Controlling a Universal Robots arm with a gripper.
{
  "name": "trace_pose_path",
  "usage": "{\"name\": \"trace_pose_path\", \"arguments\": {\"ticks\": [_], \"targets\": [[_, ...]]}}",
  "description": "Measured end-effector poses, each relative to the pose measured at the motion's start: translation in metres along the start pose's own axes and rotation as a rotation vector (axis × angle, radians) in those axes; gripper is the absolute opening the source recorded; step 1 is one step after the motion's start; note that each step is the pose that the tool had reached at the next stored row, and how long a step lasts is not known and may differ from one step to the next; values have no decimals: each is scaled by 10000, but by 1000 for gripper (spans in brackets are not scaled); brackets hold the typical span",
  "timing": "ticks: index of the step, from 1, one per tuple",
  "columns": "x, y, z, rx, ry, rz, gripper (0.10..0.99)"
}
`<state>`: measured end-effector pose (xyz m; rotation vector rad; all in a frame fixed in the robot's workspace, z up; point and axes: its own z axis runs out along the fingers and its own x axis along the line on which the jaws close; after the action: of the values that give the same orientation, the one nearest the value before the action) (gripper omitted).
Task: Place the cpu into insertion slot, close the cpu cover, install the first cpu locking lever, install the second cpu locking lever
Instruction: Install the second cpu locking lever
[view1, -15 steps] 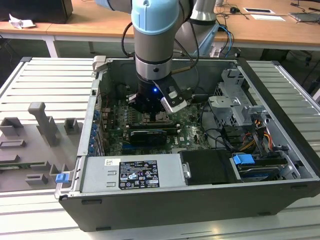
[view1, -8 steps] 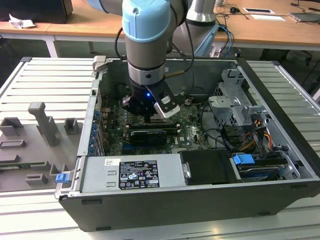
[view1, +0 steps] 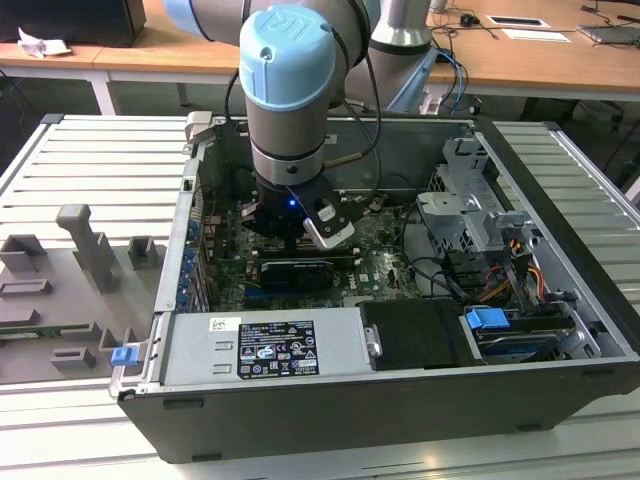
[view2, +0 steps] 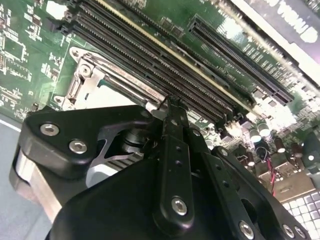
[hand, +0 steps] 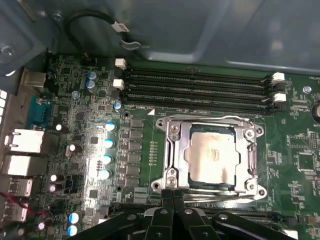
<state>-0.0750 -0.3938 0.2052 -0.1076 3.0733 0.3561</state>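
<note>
In the first wrist view the cpu (hand: 212, 157), a pale silvery square, lies flat in the insertion slot (hand: 160, 187) on the green board. The cpu cover (hand: 183, 150), a silver frame, is folded down around it. A thin wire lever (hand: 210, 119) runs along the socket's far edge. My gripper (hand: 173, 196) is shut, its two black fingers pressed together at the socket's near edge. The second wrist view shows the gripper (view2: 172, 105) tip down beside the socket's metal frame (view2: 87, 82). In the exterior view the gripper (view1: 285, 232) reaches down inside the open computer case.
Long black memory slots (hand: 197, 87) lie beyond the socket, close to the grey case wall (hand: 200, 30). A black graphics card (view1: 295, 270), the power supply (view1: 265, 345), a drive cage (view1: 470, 215) and loose cables (view1: 500, 270) crowd the case. Grey fixtures (view1: 90, 250) stand on the exterior view's left.
</note>
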Motion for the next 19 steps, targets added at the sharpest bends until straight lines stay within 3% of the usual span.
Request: {"name": "trace_pose_path", "arguments": {"ticks": [2, 6, 11, 19], "targets": [[9, -6, 25, -159, -12, 4, 106], [26, -26, 52, -335, -24, 7, 106], [76, -44, 92, -660, -45, 9, 106], [73, -13, -41, -691, -48, 10, 106]]}}
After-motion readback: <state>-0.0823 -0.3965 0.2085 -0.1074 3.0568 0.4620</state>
